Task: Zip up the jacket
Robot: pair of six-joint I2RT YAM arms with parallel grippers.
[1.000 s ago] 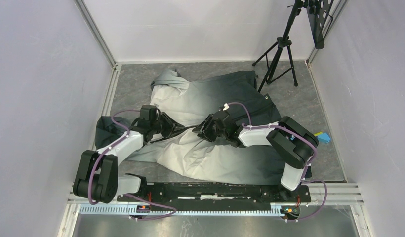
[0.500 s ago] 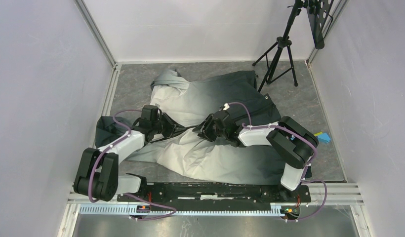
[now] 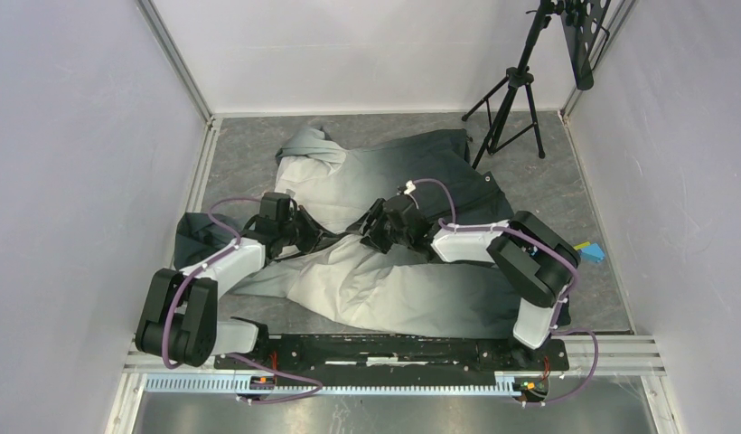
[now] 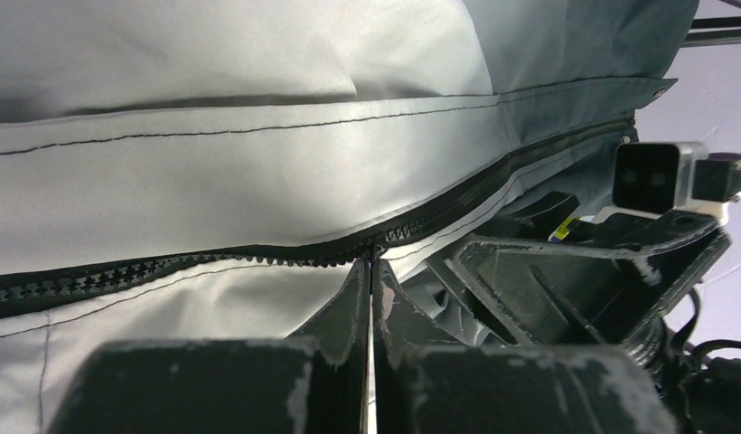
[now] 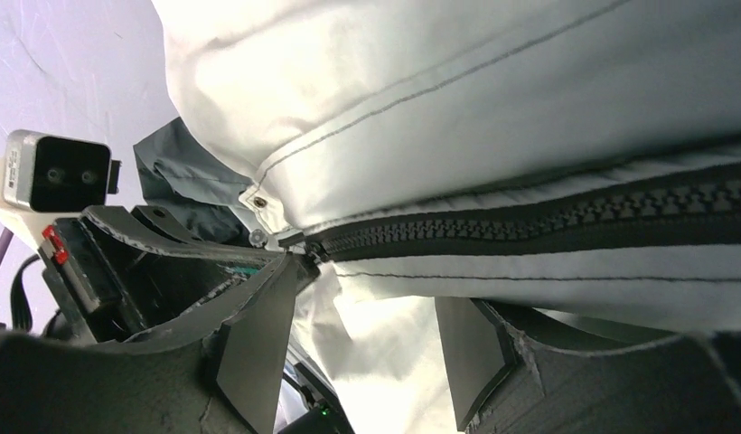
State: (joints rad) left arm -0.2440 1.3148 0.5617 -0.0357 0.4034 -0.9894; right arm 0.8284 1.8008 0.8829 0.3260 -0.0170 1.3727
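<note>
The jacket (image 3: 394, 176), pale grey shading to charcoal, lies spread on the grey floor. Its black zipper (image 4: 168, 269) runs across the left wrist view and also shows in the right wrist view (image 5: 575, 221), its teeth meshed. My left gripper (image 3: 318, 237) is shut, its tips (image 4: 371, 264) pinched at the zipper's lower edge with a thin pale strip between them. My right gripper (image 3: 373, 237) faces it a short way off. It is open (image 5: 376, 289), astride pale fabric just under the zipper's end near a snap (image 5: 258, 202).
A black tripod stand (image 3: 516, 86) stands at the back right, by the jacket's dark edge. A small blue and yellow object (image 3: 591, 252) lies at the right wall. White walls close in on both sides.
My right gripper has shifted slightly up and to the left, toward the left gripper. The left gripper has closed in nearly the same place.
</note>
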